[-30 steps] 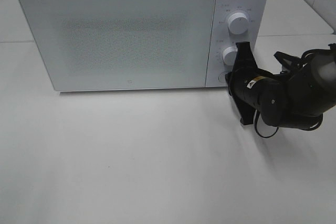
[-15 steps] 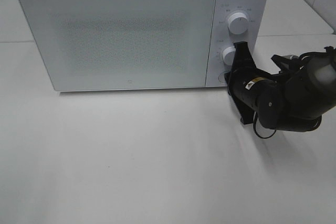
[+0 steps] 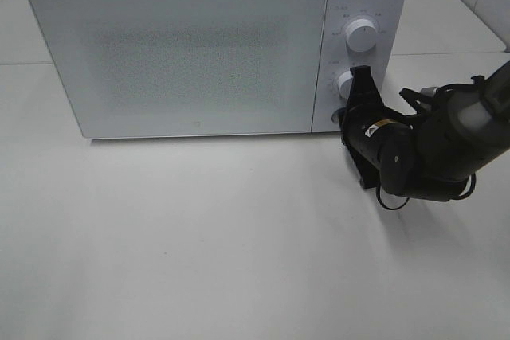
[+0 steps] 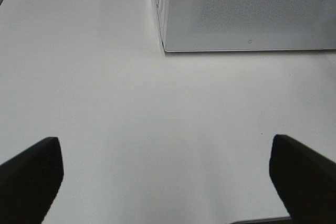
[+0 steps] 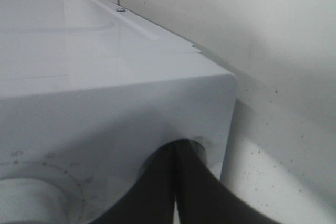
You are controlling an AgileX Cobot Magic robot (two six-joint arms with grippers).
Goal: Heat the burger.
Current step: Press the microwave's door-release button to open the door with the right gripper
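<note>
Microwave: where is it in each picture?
Exterior high: the microwave, closed, fills the top of the picture.
Left wrist: only one lower front corner of it shows, far across the table.
Right wrist: it is very close, and its upper corner fills most of the picture.
Shared landmark: the small mark low on the front, also in the left wrist view; the right wrist view misses it.

There is one white microwave, two round dials and one table.
</note>
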